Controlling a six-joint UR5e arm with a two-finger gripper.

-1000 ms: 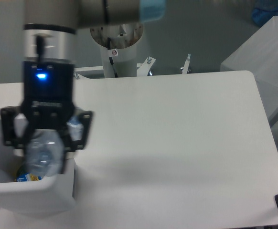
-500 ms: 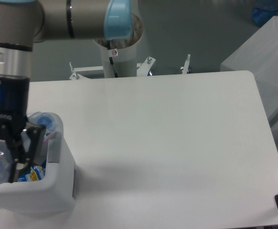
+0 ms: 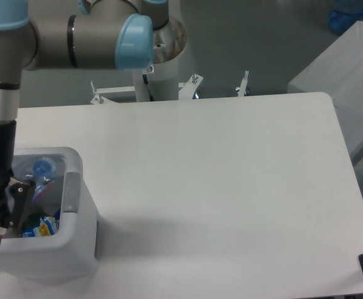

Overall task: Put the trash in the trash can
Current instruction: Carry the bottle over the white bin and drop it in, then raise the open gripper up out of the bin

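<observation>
Bottle [image 3: 39, 171] and wrapper [image 3: 41, 227] sit in the bin [image 3: 75, 249]; gripper [image 3: 4, 208] jaws still hold another bottle, so that goes in next.

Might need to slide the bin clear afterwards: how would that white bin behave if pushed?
The trash can would probably slide rather than tip: it looks squat, on a smooth table. Likely light, holding only a plastic bottle and a wrapper. The end effector beside it is cropped.
</observation>
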